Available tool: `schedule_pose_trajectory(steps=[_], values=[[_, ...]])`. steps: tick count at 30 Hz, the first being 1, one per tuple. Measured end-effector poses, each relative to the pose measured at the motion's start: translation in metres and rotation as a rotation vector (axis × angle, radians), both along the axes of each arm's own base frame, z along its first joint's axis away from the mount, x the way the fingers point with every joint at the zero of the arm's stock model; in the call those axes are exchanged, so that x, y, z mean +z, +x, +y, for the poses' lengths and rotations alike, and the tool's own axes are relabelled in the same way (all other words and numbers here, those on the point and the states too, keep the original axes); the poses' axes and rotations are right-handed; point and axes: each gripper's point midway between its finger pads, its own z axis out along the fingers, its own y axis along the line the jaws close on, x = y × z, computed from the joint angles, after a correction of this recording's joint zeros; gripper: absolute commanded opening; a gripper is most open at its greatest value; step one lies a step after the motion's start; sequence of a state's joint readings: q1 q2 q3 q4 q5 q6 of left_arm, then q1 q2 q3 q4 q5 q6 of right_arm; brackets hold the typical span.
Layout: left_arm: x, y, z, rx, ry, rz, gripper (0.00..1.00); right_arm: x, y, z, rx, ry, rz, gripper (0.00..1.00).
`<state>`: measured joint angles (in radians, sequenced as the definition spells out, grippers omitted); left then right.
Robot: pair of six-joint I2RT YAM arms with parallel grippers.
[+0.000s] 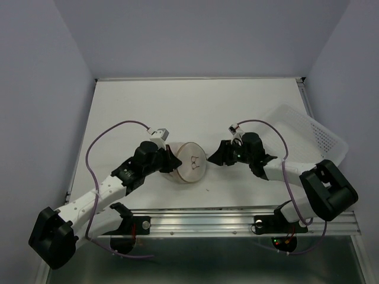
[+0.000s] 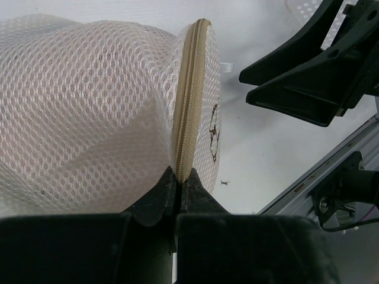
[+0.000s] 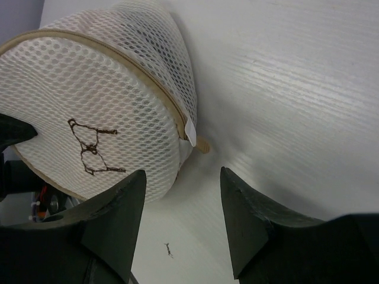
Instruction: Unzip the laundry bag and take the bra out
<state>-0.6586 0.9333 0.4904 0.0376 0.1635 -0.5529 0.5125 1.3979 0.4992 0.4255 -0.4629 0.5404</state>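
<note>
The laundry bag (image 1: 188, 163) is a round cream mesh pouch standing on edge at the table's middle, with a brown bra drawing on its face (image 3: 92, 148). Its tan zipper band (image 2: 190, 89) runs round the rim and looks zipped. My left gripper (image 2: 179, 173) is shut, pinching the bag's zipper seam at the rim. My right gripper (image 3: 182, 177) is open, just right of the bag, its fingertips (image 3: 124, 195) near the zipper pull and white tab (image 3: 195, 137). The bra is hidden inside the bag.
A white perforated plastic basket (image 1: 311, 133) lies tilted at the table's right edge. A small dark thread scrap (image 3: 169, 249) lies on the white table (image 1: 177, 106) below the bag. The metal rail (image 1: 201, 222) runs along the near edge.
</note>
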Motion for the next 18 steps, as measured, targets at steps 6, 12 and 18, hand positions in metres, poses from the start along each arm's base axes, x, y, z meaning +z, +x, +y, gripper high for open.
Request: schedule_pose_trajectory(steps=[6,12,18], values=[[-0.003,0.002,0.005,0.021,0.01,0.01,0.0,-0.019,-0.005,0.004,0.013,-0.035,-0.009,0.51],[-0.003,0.002,0.005,0.022,0.01,0.016,0.0,-0.037,-0.002,0.005,-0.002,-0.062,-0.01,0.46],[0.0,0.001,0.007,0.024,0.005,0.01,0.0,-0.042,0.002,0.01,-0.001,-0.062,-0.038,0.45]])
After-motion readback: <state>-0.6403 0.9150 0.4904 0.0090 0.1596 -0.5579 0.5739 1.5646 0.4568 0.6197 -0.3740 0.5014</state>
